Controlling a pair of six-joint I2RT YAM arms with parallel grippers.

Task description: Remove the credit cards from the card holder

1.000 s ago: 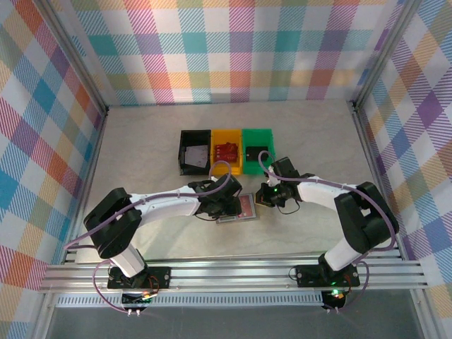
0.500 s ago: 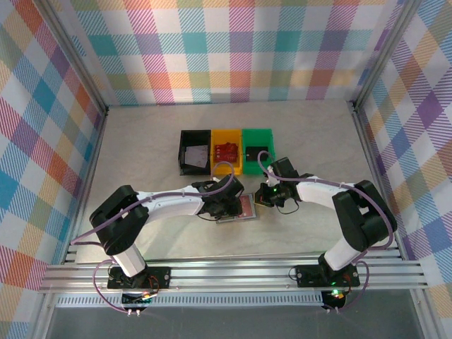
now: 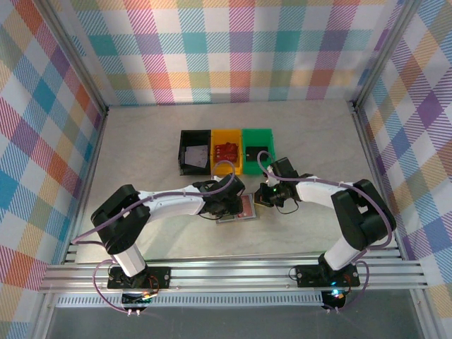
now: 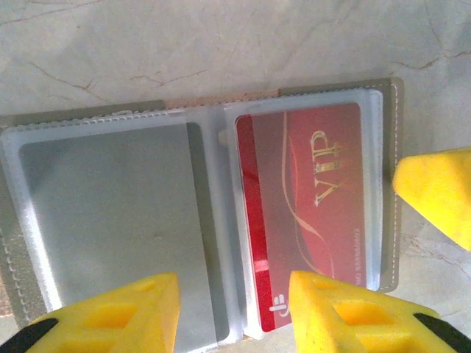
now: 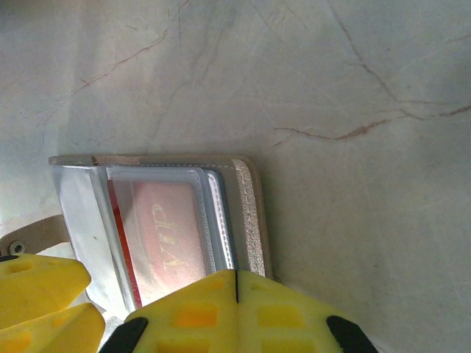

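Observation:
The grey card holder (image 3: 235,218) lies open on the table between both grippers. In the left wrist view its clear sleeves (image 4: 213,147) hold a red credit card (image 4: 309,213) marked VIP in the right panel and a grey card (image 4: 110,220) in the left panel. My left gripper (image 4: 232,312) is open, its yellow fingers straddling the fold at the near edge. My right gripper (image 5: 235,294) is shut, tips together on the holder's outer edge (image 5: 246,213), beside the red card (image 5: 165,235). From above, the left gripper (image 3: 224,205) and the right gripper (image 3: 263,198) flank the holder.
Three small bins stand in a row behind the holder: black (image 3: 182,152), yellow (image 3: 227,134) and green (image 3: 257,134), each with something inside. The marble tabletop (image 3: 141,155) spreads out to the left and right. Checked walls enclose the space.
The left gripper's jaws have narrowed a little and its arm has crept slightly right over the holder. The right gripper and the holder have stayed put.

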